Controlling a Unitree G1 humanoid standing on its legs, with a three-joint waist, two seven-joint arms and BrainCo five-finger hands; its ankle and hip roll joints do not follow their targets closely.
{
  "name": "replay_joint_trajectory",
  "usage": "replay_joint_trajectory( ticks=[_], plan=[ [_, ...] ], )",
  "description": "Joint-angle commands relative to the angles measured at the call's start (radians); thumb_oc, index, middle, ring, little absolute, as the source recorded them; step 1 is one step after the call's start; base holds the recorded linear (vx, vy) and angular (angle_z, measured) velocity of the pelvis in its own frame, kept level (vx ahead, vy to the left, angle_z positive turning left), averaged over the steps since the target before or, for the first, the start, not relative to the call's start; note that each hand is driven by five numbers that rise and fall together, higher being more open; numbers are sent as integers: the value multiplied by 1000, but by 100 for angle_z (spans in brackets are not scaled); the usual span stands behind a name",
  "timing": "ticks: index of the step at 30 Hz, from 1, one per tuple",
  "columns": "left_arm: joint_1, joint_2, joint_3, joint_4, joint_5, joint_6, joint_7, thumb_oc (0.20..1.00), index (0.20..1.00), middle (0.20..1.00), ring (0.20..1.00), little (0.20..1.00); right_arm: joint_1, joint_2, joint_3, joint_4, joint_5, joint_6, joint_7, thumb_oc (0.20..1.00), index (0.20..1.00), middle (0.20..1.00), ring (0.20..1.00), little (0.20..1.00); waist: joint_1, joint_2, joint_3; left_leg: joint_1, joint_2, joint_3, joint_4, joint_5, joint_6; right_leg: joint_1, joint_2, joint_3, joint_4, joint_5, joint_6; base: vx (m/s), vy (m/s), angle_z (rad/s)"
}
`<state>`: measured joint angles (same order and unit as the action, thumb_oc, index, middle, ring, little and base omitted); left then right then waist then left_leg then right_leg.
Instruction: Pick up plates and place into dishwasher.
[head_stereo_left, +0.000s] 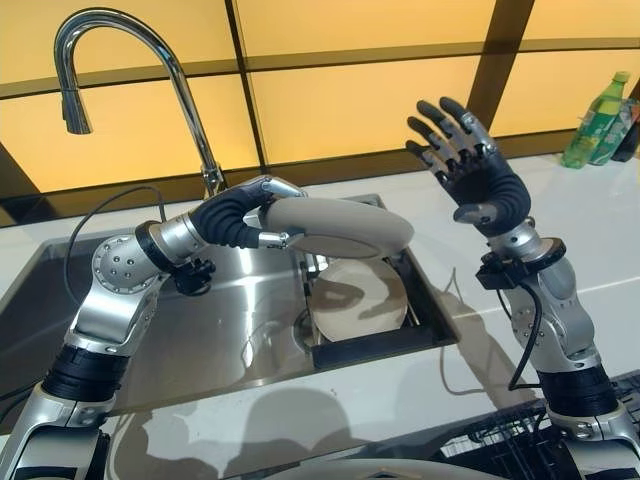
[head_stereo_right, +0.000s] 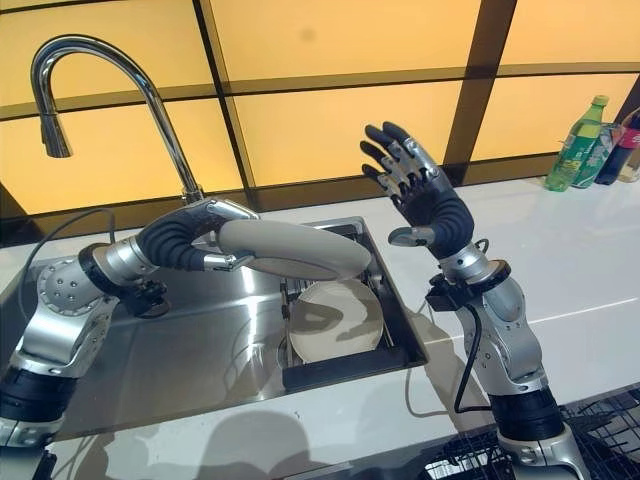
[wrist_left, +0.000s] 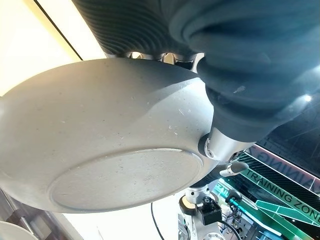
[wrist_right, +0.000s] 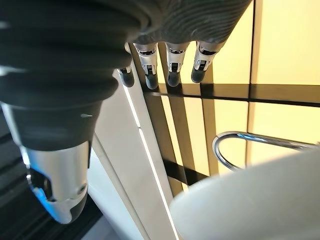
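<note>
A: Containers recorded first. A steel sink is seen across the centre-left of the head view, with a dark inset tray at its right side. One pale plate is seen lying flat in that tray. A curved faucet is noted at upper left. A wire dishwasher rack is cut off at the lower right edge.

B: And the task's thing?

A: A second plate, grey, is held above the sink, over the plate in the tray and apart from it, steeply tilted. It is gripped at its left rim by the left hand, thumb curled under and fingers over the top. Its underside and foot ring are shown in the left wrist view.

B: Right hand?

A: The right hand is raised at upper right of centre, palm turned toward the plate, fingers straight and spread, nothing held.

B: Unclear items?

A: Two bottles at the far right edge are partly cut off; the contents cannot be told.
</note>
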<state>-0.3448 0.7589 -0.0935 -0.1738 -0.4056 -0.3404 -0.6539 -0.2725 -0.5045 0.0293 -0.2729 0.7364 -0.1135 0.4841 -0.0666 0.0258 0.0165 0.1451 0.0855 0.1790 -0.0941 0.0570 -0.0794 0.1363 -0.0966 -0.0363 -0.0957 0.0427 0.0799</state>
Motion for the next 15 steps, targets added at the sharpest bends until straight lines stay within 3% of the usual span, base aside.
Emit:
replay_joint_trajectory(
  ticks=[1, 7, 15],
  plan=[
    [-67, 9, 34, 39, -13, -40, 38, 200, 200, 200, 200, 200, -28, -17, -8, -64, -5, 4, 54, 1000, 1000, 1000, 1000, 1000, -11, -34, -11, 32, 26, 0, 10, -56, 9, -16, -49, -51, 12, 29, 49, 4, -19, -5],
    [-83, 10, 9, 43, -16, -39, 42, 200, 200, 200, 200, 200, -58, -26, 61, -69, -45, 75, 115, 1000, 1000, 1000, 1000, 1000, -8, -35, -9, 34, 26, 1, 12, -54, 8, -14, -48, -49, 12, 29, 48, 1, -5, -1],
    [-64, 6, -14, 14, -43, -35, 56, 200, 200, 200, 200, 200, -90, -93, 154, -71, -195, 96, 99, 1000, 1000, 1000, 1000, 1000, -2, -39, -2, 36, 25, -5, 12, -50, 7, -12, -49, -48, 13, 31, 47, 0, 0, 0]
  ],
)
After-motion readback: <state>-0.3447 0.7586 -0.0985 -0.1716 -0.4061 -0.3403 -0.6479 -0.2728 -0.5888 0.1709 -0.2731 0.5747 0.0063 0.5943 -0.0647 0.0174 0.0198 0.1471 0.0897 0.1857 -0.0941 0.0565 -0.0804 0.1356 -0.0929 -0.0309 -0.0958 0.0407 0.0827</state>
